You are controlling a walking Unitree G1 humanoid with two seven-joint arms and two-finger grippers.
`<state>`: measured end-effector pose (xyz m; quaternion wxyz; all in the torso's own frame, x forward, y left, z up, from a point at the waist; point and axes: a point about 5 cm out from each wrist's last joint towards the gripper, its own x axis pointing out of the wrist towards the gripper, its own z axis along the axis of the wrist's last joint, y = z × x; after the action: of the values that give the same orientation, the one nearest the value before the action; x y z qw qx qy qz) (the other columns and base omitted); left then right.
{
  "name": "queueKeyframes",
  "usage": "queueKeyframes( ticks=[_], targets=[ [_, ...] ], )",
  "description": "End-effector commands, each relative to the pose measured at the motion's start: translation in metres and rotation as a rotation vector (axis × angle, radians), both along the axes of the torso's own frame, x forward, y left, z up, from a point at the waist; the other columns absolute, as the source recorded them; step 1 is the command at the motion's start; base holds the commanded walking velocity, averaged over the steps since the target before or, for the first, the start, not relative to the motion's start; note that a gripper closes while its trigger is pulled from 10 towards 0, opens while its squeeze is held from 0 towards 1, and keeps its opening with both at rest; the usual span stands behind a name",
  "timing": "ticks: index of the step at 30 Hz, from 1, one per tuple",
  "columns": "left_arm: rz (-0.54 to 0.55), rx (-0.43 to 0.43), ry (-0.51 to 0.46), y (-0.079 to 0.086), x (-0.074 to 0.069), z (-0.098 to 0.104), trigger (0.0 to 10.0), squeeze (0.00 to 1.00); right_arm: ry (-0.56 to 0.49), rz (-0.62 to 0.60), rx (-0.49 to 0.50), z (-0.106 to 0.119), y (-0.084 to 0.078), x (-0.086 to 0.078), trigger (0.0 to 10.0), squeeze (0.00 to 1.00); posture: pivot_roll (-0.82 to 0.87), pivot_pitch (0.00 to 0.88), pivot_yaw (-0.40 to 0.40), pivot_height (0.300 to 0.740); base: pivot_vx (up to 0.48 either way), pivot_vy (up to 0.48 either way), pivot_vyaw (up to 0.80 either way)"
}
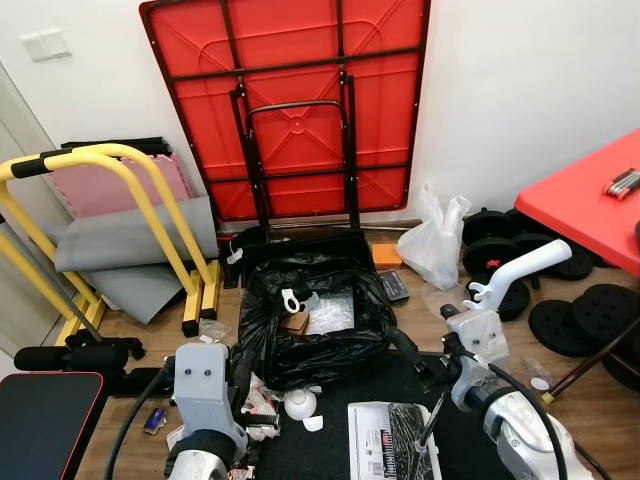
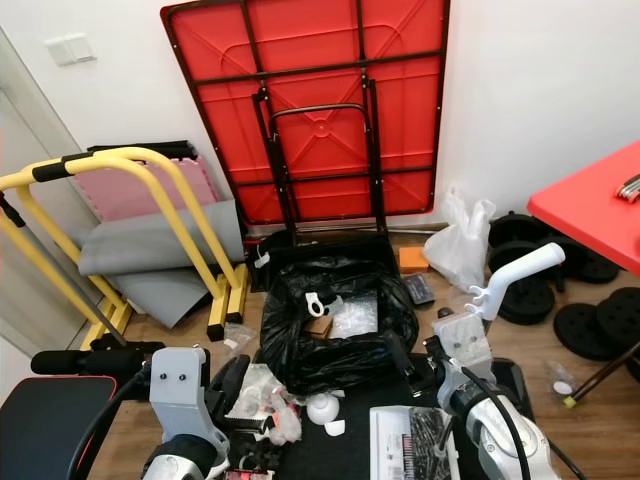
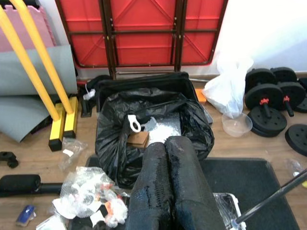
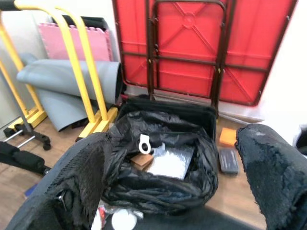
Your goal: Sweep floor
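Red folded table (image 1: 290,110) leans against the wall, upright, at the far side of the scene. Yellow frame (image 1: 130,215) stands to the left of it, with grey mats (image 1: 130,245) behind. Weight plates (image 1: 590,310) lie on the floor to the right, beside a white plastic bag (image 1: 435,240).

Bin with black bag (image 1: 315,315) sits on the floor, centre, directly ahead of both arms; its mouth is open upward and holds a brown box and clear wrapping. Black mat (image 1: 390,390) lies between the bin and the robot.

Litter pile (image 3: 88,194) — crumpled clear wrap, white scraps, a small white cup (image 1: 300,403) — lies on the floor at the bin's near left corner, just beside the bin. This is the material to be swept. It sits ahead of and just inboard of the left gripper (image 3: 170,184), well apart from the right one.

Left gripper: jaws closed, fingers pressed together, empty, pointing toward the bin. Right gripper (image 4: 177,177): jaws spread wide, empty, aimed at the bin mouth. A thin dark rod (image 3: 271,196) runs slantwise by the right arm; what it belongs to cannot be told.

Judgement: the left arm is the nearer to the litter. The sweep direction would be from the pile rightward and away, toward the bin.
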<state>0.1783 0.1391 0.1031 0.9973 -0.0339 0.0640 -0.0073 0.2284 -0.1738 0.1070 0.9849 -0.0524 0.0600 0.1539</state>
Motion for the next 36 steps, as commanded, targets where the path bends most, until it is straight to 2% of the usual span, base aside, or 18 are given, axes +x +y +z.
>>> queueKeyframes(
  ticks=[1, 4, 5, 6, 8, 9, 14, 19, 29, 36],
  targets=[
    [0.052, 0.027, -0.001, 0.007, 0.003, 0.002, 10.0, 0.00, -0.015, 0.050, -0.005, 0.005, 0.003, 0.002, 10.0, 0.00, -0.10, 0.000, 0.019, 0.740, 0.000, 0.000, 0.00],
    [0.088, 0.060, -0.019, 0.013, 0.008, 0.006, 10.0, 0.00, -0.027, 0.115, -0.001, 0.010, 0.006, 0.005, 10.0, 0.00, -0.10, 0.000, 0.008, 0.740, 0.000, 0.000, 0.53],
    [0.138, 0.108, -0.039, 0.020, 0.013, 0.008, 10.0, 0.00, -0.040, 0.200, 0.004, 0.016, 0.013, 0.008, 10.0, 0.00, -0.10, 0.000, -0.006, 0.740, 0.000, 0.000, 0.80],
    [0.138, 0.108, -0.039, 0.020, 0.013, 0.008, 10.0, 0.00, -0.040, 0.200, 0.004, 0.016, 0.013, 0.008, 10.0, 0.00, -0.10, 0.000, -0.006, 0.740, 0.000, 0.000, 0.80],
    [0.166, 0.088, -0.008, 0.025, 0.017, 0.003, 10.0, 0.00, -0.039, 0.282, -0.005, 0.017, 0.021, 0.009, 10.0, 0.00, -0.10, 0.000, -0.021, 0.740, 0.000, 0.000, 0.80],
    [0.115, 0.044, -0.010, 0.018, 0.019, 0.001, 10.0, 0.00, -0.017, 0.346, -0.020, 0.014, 0.026, 0.009, 10.0, 0.00, -0.09, 0.000, -0.036, 0.740, 0.000, 0.000, 0.80],
    [0.086, 0.032, -0.019, 0.015, 0.019, 0.002, 10.0, 0.00, -0.007, 0.364, -0.029, 0.012, 0.027, 0.010, 10.0, 0.00, -0.09, 0.000, -0.036, 0.740, 0.000, 0.000, 0.80],
    [0.013, 0.026, -0.024, 0.001, 0.025, 0.002, 10.0, 0.00, 0.007, 0.382, -0.105, 0.008, 0.019, 0.020, 10.0, 0.00, -0.10, 0.000, -0.050, 0.740, 0.000, 0.000, 0.80],
    [-0.026, -0.002, -0.031, -0.002, 0.030, 0.000, 10.0, 0.00, 0.027, 0.344, -0.062, 0.004, 0.018, 0.020, 10.0, 0.00, -0.09, 0.000, -0.029, 0.740, 0.000, 0.000, 0.80],
    [-0.050, 0.045, -0.036, -0.002, 0.034, 0.001, 10.0, 0.00, 0.016, 0.353, -0.057, 0.003, 0.021, 0.024, 10.0, 0.00, -0.08, 0.000, -0.021, 0.740, 0.000, 0.000, 0.80]
  ],
)
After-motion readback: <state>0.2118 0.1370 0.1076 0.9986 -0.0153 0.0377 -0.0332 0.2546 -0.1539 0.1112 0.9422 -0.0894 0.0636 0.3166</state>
